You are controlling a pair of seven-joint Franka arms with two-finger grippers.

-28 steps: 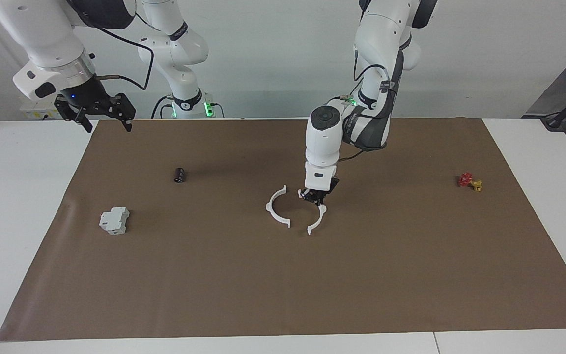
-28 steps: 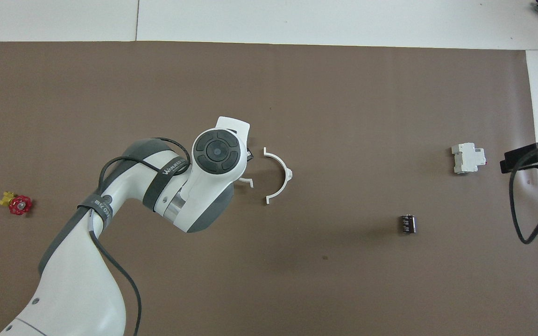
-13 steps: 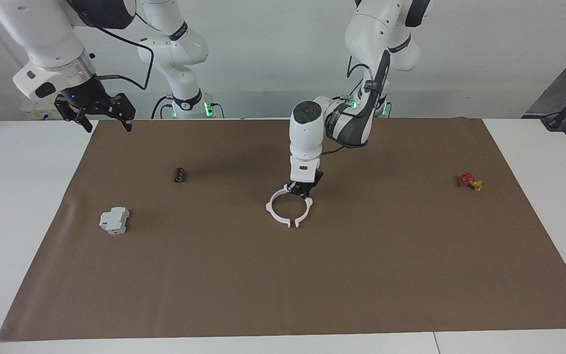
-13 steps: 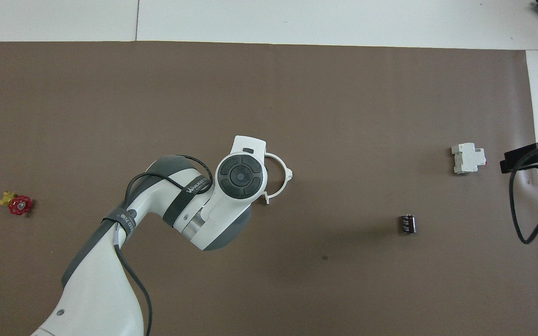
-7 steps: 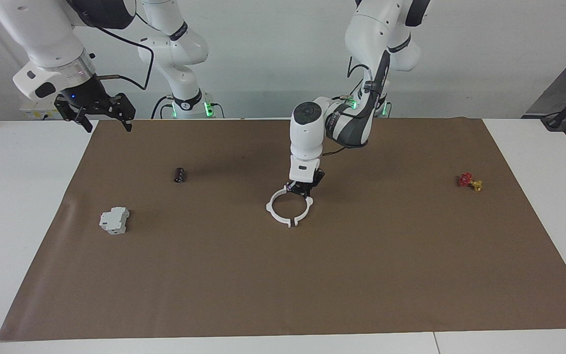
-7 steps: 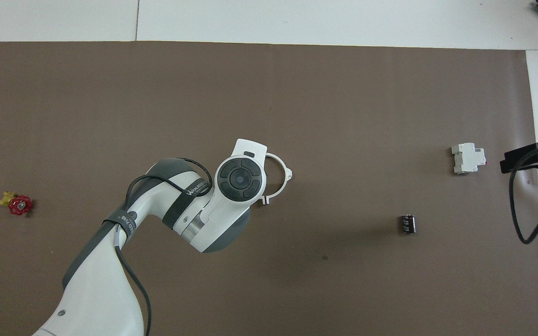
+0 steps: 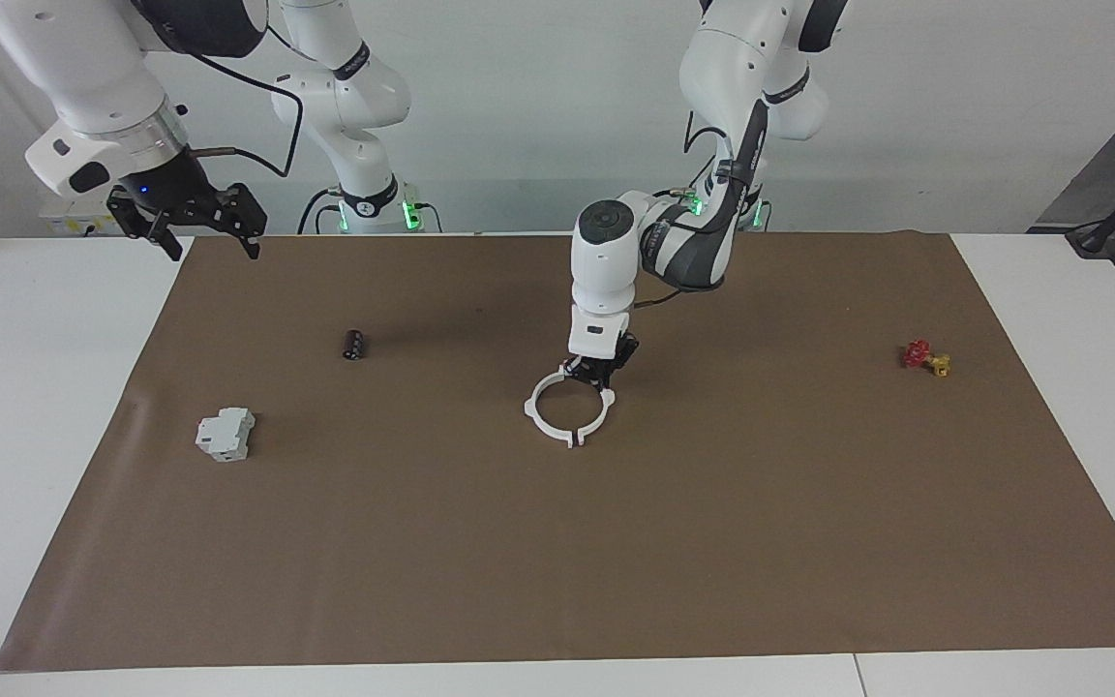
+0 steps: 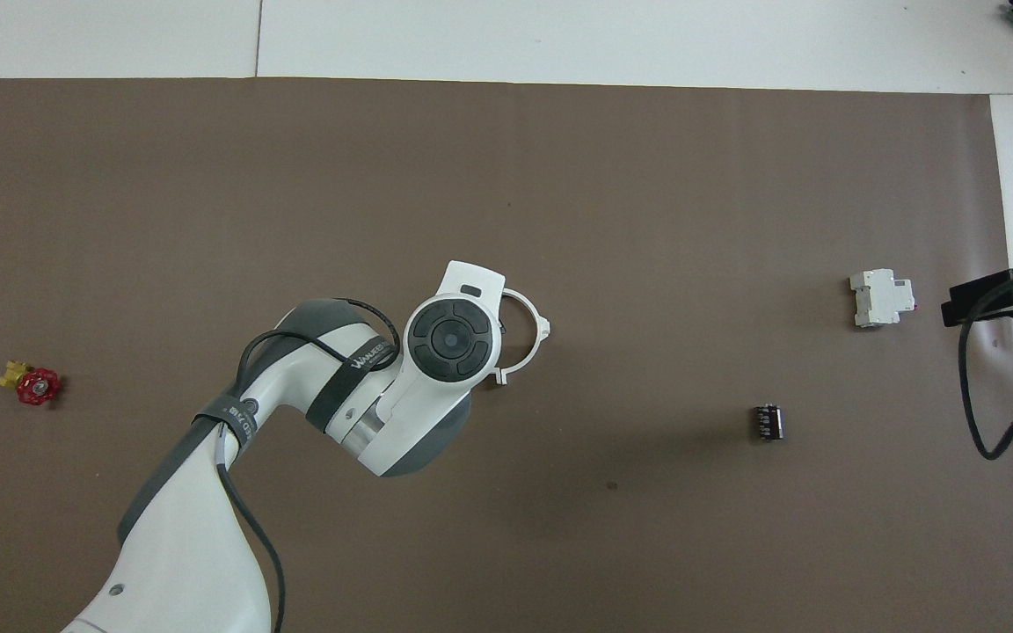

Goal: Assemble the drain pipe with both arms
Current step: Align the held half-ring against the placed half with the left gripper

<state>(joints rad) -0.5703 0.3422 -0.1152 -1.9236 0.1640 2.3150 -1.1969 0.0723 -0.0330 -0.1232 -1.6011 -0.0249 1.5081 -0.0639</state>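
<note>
The drain pipe's two white half-rings lie end to end on the brown mat as one ring [image 7: 532, 410]. Part of its arc shows in the overhead view [image 8: 539, 341]. My left gripper [image 7: 595, 374] is down at the ring's edge nearest the robots, shut on the half-ring [image 7: 607, 407] toward the left arm's end. In the overhead view the left arm's wrist [image 8: 454, 338] hides this gripper and most of the ring. My right gripper [image 7: 211, 232] waits open and empty in the air over the mat's edge at the right arm's end, and it also shows in the overhead view [image 8: 1003, 297].
A grey-white box [image 7: 226, 433] and a small black cylinder [image 7: 354, 344] lie toward the right arm's end. A red-and-yellow valve [image 7: 925, 357] lies toward the left arm's end. The mat [image 7: 557, 561] covers most of the white table.
My left gripper slid its half-ring toward the right arm's end until it met the other half, closing the gap. In the last half second it barely moved. The right arm has not moved.
</note>
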